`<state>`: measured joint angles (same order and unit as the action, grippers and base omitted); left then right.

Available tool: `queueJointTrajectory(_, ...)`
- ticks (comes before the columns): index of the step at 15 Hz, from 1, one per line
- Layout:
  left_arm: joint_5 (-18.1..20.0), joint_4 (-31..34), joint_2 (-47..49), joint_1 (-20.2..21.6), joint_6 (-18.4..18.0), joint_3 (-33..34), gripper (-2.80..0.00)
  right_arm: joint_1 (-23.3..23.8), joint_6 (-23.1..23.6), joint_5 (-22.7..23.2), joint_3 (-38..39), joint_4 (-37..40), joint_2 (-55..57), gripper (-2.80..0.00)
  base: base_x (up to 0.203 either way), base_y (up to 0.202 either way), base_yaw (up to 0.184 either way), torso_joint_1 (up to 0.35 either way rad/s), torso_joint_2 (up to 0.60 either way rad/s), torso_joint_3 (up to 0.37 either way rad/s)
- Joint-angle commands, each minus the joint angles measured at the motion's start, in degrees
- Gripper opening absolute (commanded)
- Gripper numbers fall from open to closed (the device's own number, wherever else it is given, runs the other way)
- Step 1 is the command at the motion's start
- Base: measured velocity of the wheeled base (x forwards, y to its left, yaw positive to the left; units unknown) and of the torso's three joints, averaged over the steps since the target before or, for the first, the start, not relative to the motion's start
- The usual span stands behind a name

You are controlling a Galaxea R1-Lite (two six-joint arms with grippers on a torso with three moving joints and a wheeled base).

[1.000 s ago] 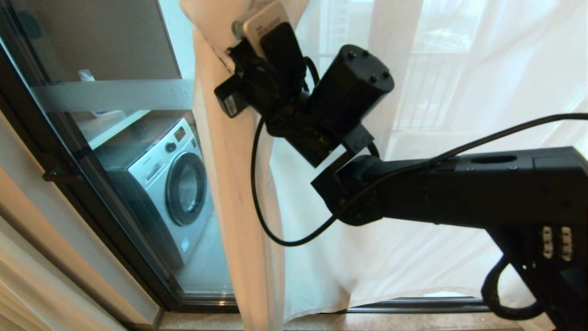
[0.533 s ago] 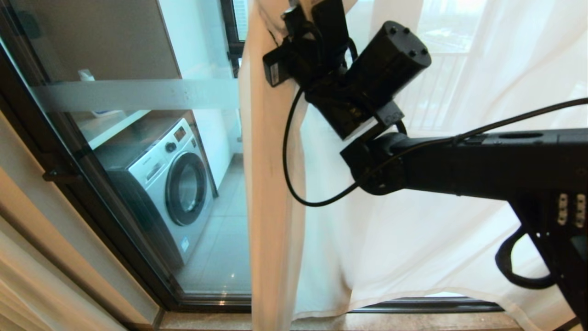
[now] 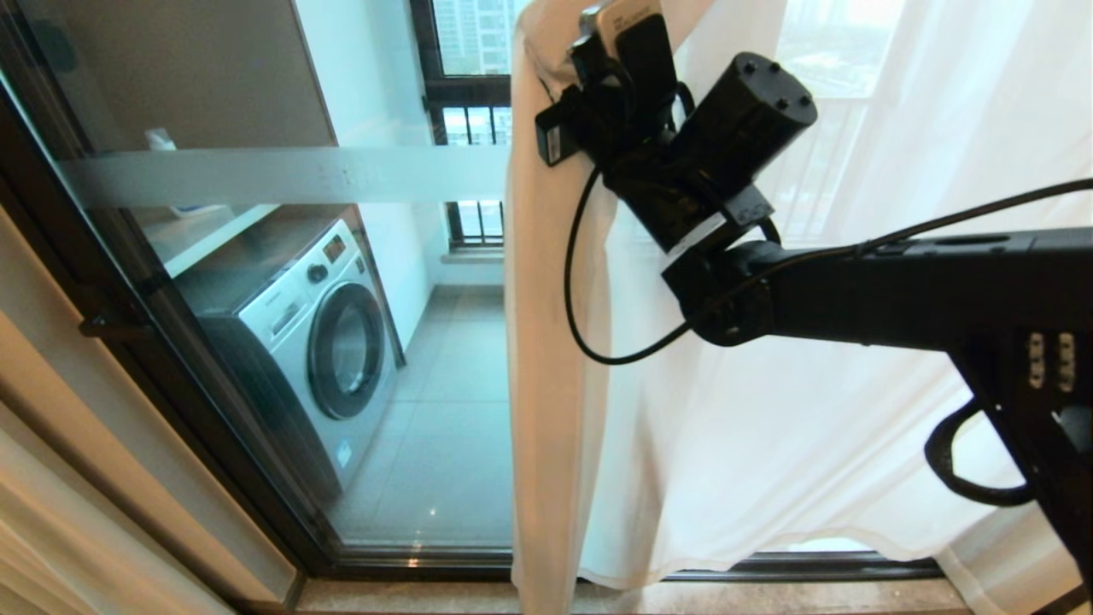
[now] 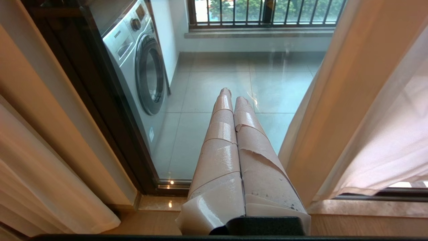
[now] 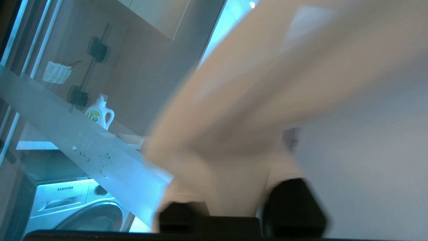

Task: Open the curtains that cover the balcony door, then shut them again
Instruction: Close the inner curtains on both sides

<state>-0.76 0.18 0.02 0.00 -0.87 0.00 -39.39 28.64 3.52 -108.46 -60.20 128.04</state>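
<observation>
The sheer white curtains (image 3: 768, 427) hang over the right half of the balcony door (image 3: 282, 175), whose glass with a frosted band stands uncovered on the left. High up, my right gripper (image 3: 602, 26) is at the curtains' gathered left edge (image 3: 546, 342), and the fabric bunches toward it. In the right wrist view pale fabric (image 5: 234, 100) fills the space ahead of the gripper, too blurred to read a grip. My left gripper (image 4: 233, 97) is parked low, shut and empty, pointing at the door glass, with the curtains (image 4: 351, 100) beside it.
Behind the glass stand a washing machine (image 3: 316, 342), a tiled balcony floor (image 3: 444, 427) and a black-railed outer window (image 3: 474, 111). The door's dark frame (image 3: 171, 342) runs down the left, beside a beige drape (image 3: 51, 547). A stone sill (image 3: 726, 598) lies below.
My right arm has carried the curtains' edge to the right and a little up. More glass, the balcony floor and the outer window are now uncovered. The left arm has stayed still.
</observation>
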Motion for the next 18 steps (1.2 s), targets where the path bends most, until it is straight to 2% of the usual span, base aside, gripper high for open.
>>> queueJointTrajectory(1,0.04,-0.01,0.05,0.0,0.0,0.0,-2.8,0.01,0.19,0.09,0.27,-0.36,-0.07,0.0,0.0,0.0,0.0,0.0,0.0,0.0)
queueJointTrajectory(5,-0.01,-0.01,0.06,0.0,0.07,0.0,-2.8,-0.08,0.36,0.09,2.74,-0.85,-1.33,0.0,0.0,0.0,0.0,0.0,0.0,0.0)
queueJointTrajectory(8,-0.03,-0.01,0.05,0.0,0.04,0.0,-2.8,0.01,0.5,0.04,8.33,-0.91,-4.37,0.0,0.0,0.0,0.0,0.0,0.0,0.0)
queueJointTrajectory(18,-0.03,-0.01,0.01,0.0,0.08,0.0,-2.8,0.01,1.26,-0.14,47.15,-4.04,-22.67,0.0,0.0,0.0,0.0,0.0,0.0,0.0)
